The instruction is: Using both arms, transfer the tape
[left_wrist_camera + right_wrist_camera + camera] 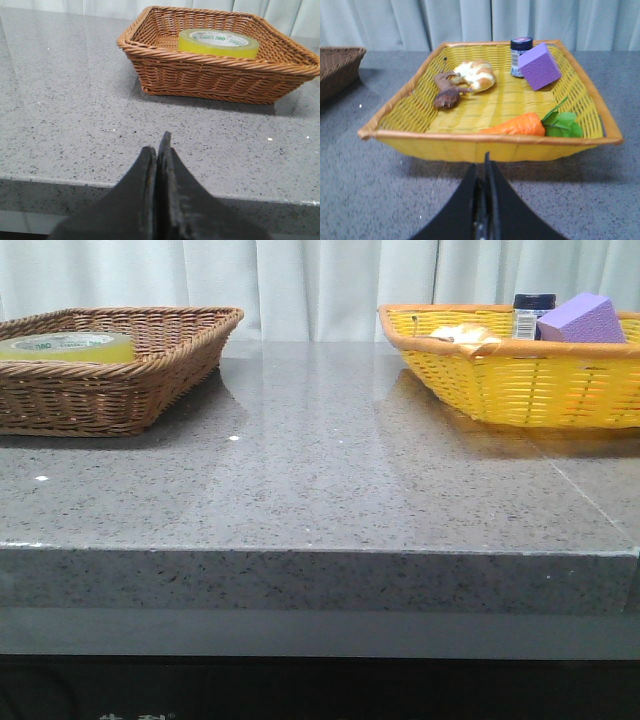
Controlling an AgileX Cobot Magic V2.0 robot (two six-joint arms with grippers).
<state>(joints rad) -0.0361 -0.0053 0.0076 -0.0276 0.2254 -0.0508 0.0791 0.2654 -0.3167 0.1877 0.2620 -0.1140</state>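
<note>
Tape [218, 43] lies flat in the brown basket [210, 80]; my left gripper [159, 165] and right gripper [485, 175] hang short, jaws pressed together.

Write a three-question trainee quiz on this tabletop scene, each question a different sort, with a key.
1. True or false: the yellow roll of tape lies in the brown wicker basket.
2. Which item lies in the yellow woven basket? A. purple foam cube B. green mug C. red spoon
3. Fill in: the jaws of the left gripper and the right gripper are both ____.

Key: 1 true; 2 A; 3 shut.
</note>
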